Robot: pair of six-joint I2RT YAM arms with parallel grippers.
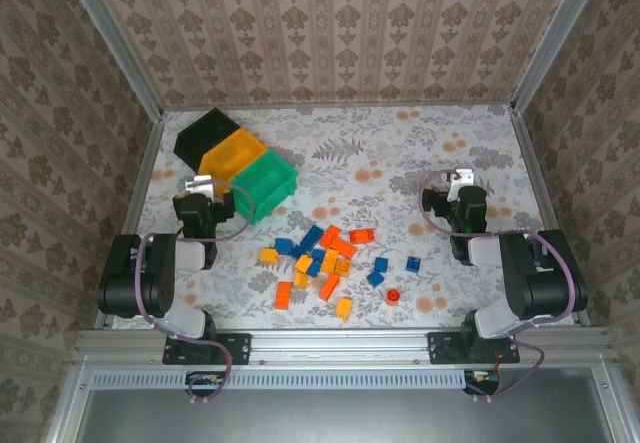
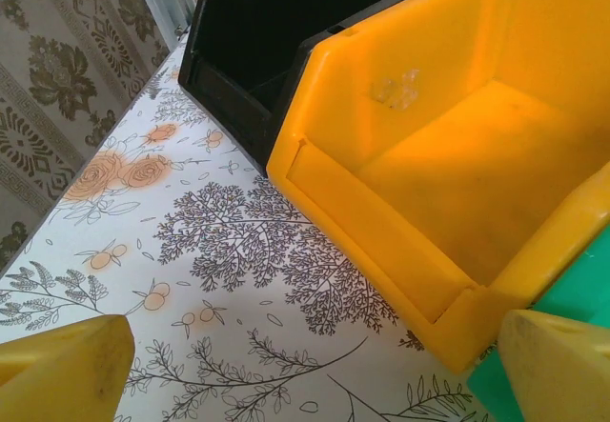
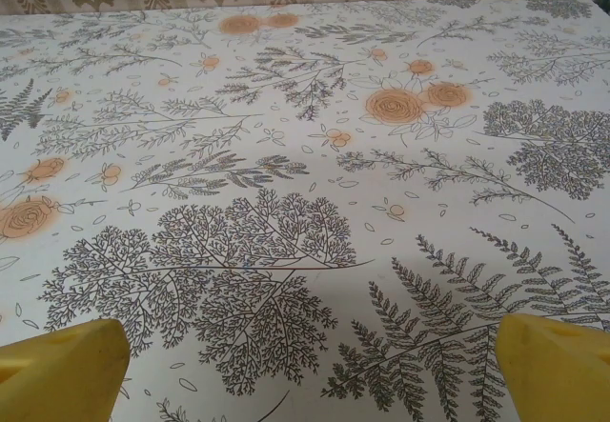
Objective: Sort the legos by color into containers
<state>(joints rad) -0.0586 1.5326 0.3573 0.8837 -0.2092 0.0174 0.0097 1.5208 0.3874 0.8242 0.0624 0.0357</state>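
Several legos (image 1: 325, 258), yellow-orange, red-orange and blue, lie scattered on the floral table between the two arms. Three containers stand in a diagonal row at the back left: black (image 1: 205, 133), yellow-orange (image 1: 237, 153) and green (image 1: 266, 185). My left gripper (image 1: 207, 183) hovers open just in front of them. Its wrist view has the black bin (image 2: 257, 41), the yellow-orange bin (image 2: 457, 165), a corner of the green one (image 2: 572, 298), and bare cloth between its fingertips (image 2: 67, 365). My right gripper (image 1: 458, 179) is open over bare table at the right, its fingertips (image 3: 558, 365) wide apart.
Patterned walls and metal rails (image 1: 140, 178) close the table on three sides. A round red piece (image 1: 392, 296) and three blue bricks (image 1: 378, 271) lie at the right fringe of the pile. The floral cloth (image 3: 315, 155) stretches bare ahead of the right gripper.
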